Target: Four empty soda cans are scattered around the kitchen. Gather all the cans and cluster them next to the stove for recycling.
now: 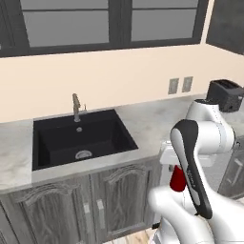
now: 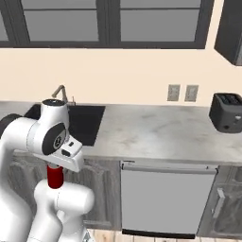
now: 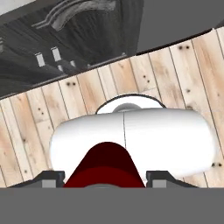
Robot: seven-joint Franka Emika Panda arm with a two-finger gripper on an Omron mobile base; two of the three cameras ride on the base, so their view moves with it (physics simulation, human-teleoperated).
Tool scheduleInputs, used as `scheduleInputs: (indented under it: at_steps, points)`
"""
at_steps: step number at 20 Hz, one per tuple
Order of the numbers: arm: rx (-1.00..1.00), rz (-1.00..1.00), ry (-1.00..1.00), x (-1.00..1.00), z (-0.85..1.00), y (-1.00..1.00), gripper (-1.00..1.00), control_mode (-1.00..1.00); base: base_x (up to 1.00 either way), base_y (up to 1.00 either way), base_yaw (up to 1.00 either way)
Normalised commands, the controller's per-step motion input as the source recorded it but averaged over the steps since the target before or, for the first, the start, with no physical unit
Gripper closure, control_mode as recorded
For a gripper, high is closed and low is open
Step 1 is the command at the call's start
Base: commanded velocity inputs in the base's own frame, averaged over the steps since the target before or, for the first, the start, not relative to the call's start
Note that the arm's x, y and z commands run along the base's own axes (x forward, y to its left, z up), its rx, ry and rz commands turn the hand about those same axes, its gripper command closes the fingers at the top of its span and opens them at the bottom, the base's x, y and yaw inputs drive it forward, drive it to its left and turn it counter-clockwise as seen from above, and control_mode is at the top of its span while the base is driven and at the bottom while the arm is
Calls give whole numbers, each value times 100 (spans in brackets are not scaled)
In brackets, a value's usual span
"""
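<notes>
1. Grey marble counter [image 2: 160, 130] runs under a cream wall, with dark wood cabinets [image 1: 62, 205] below and glass-fronted upper cabinets above.
2. One red soda can [image 2: 55, 177] hangs upright under the white arm's folded wrist, in front of the lower cabinets and below counter height; it shows too in the left base view [image 1: 177, 178].
3. From the hand view, the can [image 3: 105, 168] sits between the two dark fingertips of the gripper [image 3: 104, 178], its red body rising from the bottom edge, with the plank floor [image 3: 39, 118] beyond it.
4. Jaws stand either side of the can, clamped on it.
5. A black sunken sink [image 1: 81, 138] with a faucet [image 1: 76, 107] lies in the counter to the left of the arm; its basin holds only a drain.
6. A black toaster [image 2: 226, 112] stands on the counter well to the right, near two wall outlets [image 2: 182, 92].
7. A grey dishwasher front [image 2: 163, 198] sits under the counter, right of the arm.
</notes>
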Motion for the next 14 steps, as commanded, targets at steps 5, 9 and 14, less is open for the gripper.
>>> scheduleInputs:
  at_steps: [5, 9, 14]
  points:
    - [0, 0, 0, 0, 0, 0, 100, 100, 7, 91, 18]
    - [0, 0, 0, 0, 0, 0, 100, 100, 5, 92, 19]
    - [0, 0, 0, 0, 0, 0, 100, 100, 17, 86, 19]
